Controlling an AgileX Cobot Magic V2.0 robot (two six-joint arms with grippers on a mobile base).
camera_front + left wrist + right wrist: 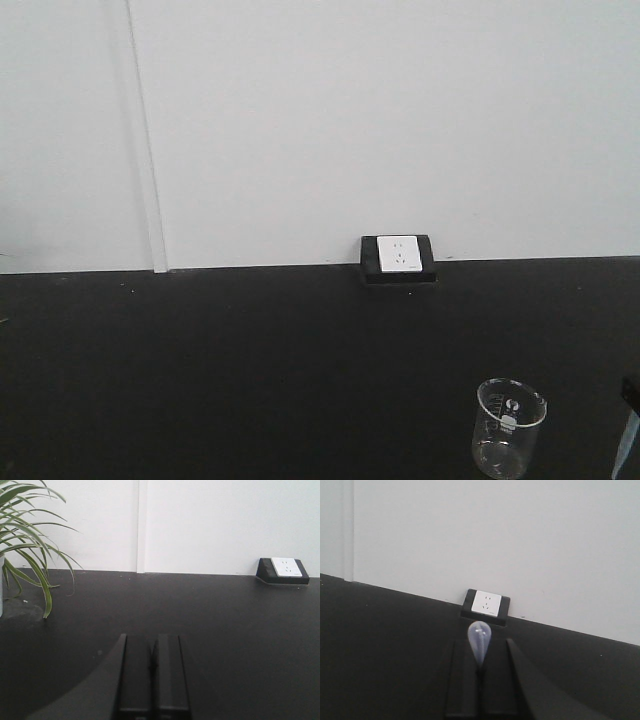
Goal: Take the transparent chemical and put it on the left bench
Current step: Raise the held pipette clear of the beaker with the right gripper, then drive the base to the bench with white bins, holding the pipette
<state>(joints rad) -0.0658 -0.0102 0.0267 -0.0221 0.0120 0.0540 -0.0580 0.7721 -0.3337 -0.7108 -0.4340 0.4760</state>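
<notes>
- My right pincer [480,652] was clamped on the transparent chemical [479,637], a clear dropper pipette. Only its squeeze bulb showed, poking up from between the fingers, and the stem was hidden below.
- My left pincer [151,642] was pressed together with nothing in it, above the black tabletop [235,630] and not far from a potted plant [25,540].
- That tabletop carried a wall socket [487,604] at the back wall and a glass beaker [509,428] low on the right of the front view. I judged it was not the destination, and the left tabletop appeared in no view.
- I judged the pipette to be very light, thin-walled and smooth. The bulb would be soft and would cave under pressure, so squeezing there could let it slip.
- The better hold looked to be the stiffer neck just under the bulb, roughly where the fingers seemed to pinch it.
- Being so light, it might pivot in the jaws while being carried. Laid flat, I expected it could roll.
</notes>
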